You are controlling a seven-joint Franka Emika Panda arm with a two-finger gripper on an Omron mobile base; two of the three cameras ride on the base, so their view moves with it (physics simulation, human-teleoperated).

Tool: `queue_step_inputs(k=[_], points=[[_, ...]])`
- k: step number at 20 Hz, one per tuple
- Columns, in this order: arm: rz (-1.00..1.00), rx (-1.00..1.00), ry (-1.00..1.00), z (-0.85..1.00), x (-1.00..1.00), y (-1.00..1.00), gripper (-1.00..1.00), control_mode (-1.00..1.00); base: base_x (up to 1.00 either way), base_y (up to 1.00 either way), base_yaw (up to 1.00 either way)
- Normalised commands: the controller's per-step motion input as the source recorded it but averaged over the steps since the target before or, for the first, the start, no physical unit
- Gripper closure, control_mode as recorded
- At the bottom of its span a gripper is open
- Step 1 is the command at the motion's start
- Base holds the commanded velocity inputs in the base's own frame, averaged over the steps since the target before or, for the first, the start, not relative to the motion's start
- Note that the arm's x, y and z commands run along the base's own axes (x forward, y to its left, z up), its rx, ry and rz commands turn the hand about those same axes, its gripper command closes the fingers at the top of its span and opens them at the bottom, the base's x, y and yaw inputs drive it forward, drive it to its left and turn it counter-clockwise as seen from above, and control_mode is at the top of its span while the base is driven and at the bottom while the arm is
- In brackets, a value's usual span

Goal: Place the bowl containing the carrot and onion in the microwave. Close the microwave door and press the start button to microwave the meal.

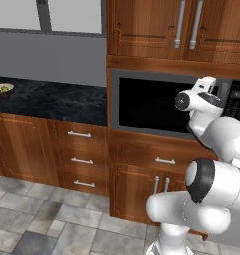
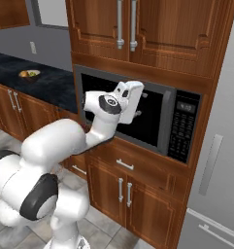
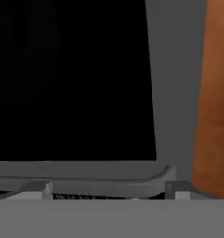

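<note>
One white arm (image 2: 65, 141) raised toward the microwave (image 2: 138, 116), tool (image 2: 130, 102) close against the microwave door (image 1: 151, 104), which is shut flat in its frame. Tool's opening: cannot tell. Black keypad (image 2: 184, 126) at right of the glass. Far left on the dark surface (image 1: 47, 99), small fruit bowl (image 1: 2, 89).

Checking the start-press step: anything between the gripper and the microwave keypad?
The microwave's door handle stands between them. The microwave door appears shut, the hand sits close against its black glass, and the keypad panel lies uncovered to the door's right. The gripper's fingers themselves aren't discernible.
</note>
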Motion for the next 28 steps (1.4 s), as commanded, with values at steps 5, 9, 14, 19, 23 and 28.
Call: queue_step_inputs(k=[5,9,14,19,23,28], points=[[0.10,0.06,0.00,0.30,-1.00,0.08,-1.00,-1.00,0.00,0.00,0.00],[-0.01,0.41,-0.13,0.01,-0.75,-0.01,-1.00,-1.00,0.00,0.00,0.00],[-0.16,0.63,-0.26,0.00,-0.60,-0.05,-1.00,-1.00,0.00,0.00,0.00],[-0.27,0.79,-0.32,-0.02,-0.44,-0.20,-1.00,-1.00,0.00,0.00,0.00],[-0.27,0.78,-0.37,-0.14,-0.38,-0.19,-1.00,-1.00,0.00,0.00,0.00],[-0.27,0.60,-0.31,-0.28,-0.15,-0.01,-1.00,-1.00,0.00,0.00,0.00]])
